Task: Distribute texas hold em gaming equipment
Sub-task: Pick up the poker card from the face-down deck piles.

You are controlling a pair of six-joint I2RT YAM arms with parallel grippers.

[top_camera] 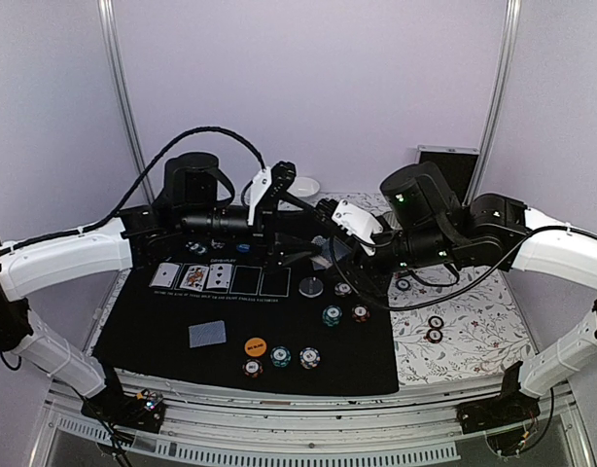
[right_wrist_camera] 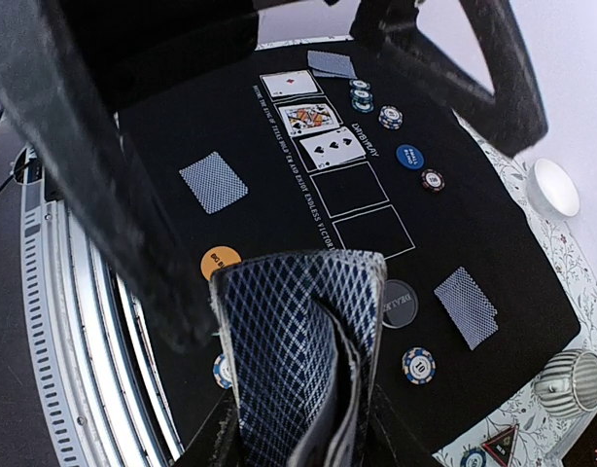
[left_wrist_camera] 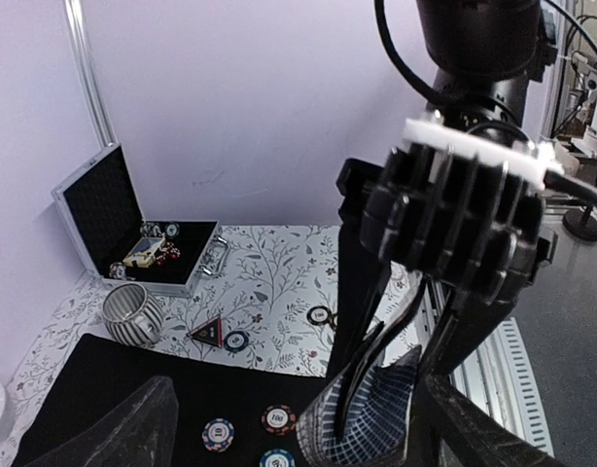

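My right gripper [top_camera: 328,229] is shut on a deck of blue-grey-backed cards [right_wrist_camera: 298,379] and holds it above the back of the black mat [top_camera: 162,336]. My left gripper [top_camera: 297,216] is open. Its fingers [left_wrist_camera: 114,428] straddle the deck [left_wrist_camera: 376,418], which sits close to the right-hand finger. Three face-up cards [top_camera: 193,277] lie in the mat's printed boxes. Single face-down cards lie at the mat's near left [top_camera: 207,334] and far side [right_wrist_camera: 466,306]. An orange disc [top_camera: 256,345], a blue disc [right_wrist_camera: 409,156], a grey dealer disc [top_camera: 311,286] and several striped chips [top_camera: 281,357] are on the mat.
A ribbed metal mug [left_wrist_camera: 133,313], a red triangular marker [left_wrist_camera: 208,331] and loose chips [left_wrist_camera: 320,314] sit on the floral cloth beyond the mat. An open metal case [left_wrist_camera: 133,233] stands at the back. A white bowl [right_wrist_camera: 552,187] is off the mat. Two chips [top_camera: 435,329] lie to the right.
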